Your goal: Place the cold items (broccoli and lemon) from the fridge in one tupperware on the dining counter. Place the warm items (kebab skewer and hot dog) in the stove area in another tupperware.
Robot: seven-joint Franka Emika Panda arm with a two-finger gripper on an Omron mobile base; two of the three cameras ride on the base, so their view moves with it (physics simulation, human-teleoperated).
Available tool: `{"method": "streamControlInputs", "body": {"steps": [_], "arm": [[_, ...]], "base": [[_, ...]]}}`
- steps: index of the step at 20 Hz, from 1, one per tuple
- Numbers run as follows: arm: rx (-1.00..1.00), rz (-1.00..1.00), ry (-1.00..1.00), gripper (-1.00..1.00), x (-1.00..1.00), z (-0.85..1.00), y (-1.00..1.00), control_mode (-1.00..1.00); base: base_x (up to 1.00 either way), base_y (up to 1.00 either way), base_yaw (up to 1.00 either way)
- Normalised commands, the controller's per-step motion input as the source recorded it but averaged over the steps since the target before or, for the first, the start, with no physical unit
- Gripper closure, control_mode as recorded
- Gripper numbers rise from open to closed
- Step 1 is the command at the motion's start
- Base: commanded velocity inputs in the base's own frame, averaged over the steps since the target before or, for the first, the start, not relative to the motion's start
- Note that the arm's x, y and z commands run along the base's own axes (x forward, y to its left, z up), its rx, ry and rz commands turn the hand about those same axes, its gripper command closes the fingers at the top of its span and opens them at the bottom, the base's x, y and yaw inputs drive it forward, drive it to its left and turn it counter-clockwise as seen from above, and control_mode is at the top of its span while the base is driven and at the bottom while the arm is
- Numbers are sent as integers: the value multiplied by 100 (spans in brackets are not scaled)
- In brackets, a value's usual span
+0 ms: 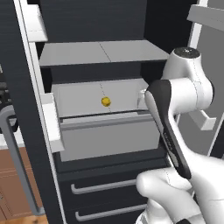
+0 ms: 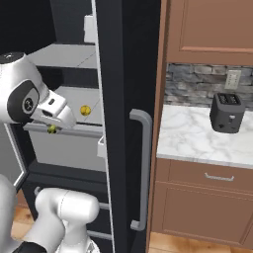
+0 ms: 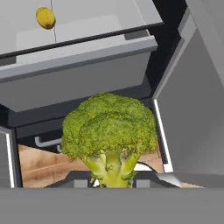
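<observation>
My gripper (image 3: 113,183) is shut on the pale stem of a green broccoli (image 3: 109,131), whose head rises in front of the hand camera. A small green bit of the broccoli (image 2: 52,129) shows under my white hand, just in front of the open fridge. The yellow lemon (image 1: 106,101) lies on the grey middle shelf (image 1: 78,98) inside the fridge, behind and above the broccoli; the lemon (image 2: 85,110) (image 3: 45,17) sits apart from the hand. Tupperware, kebab skewer and hot dog are out of view.
Under the shelf is a grey fridge drawer (image 1: 109,140), with dark freezer drawers (image 1: 105,188) below. An open fridge door with a grey handle (image 2: 143,168) stands to my right. Beyond it a dark toaster (image 2: 226,112) sits on a marble counter (image 2: 192,138).
</observation>
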Motion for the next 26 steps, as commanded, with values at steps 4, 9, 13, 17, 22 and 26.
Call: {"method": "streamControlInputs", "body": {"steps": [4,9,13,17,22,26], "arm": [[2,0,0,100,-14,-8,-10,-100],[0,0,0,100,0,0,0,-100],[0,0,0,100,-16,0,0,100],[0,0,0,100,0,0,0,100],[0,0,0,100,0,0,0,100],[0,0,0,100,0,0,0,100]], "base": [[0,0,0],[0,0,0],[-11,0,0],[-72,0,0],[-81,0,9],[-16,20,46]]}}
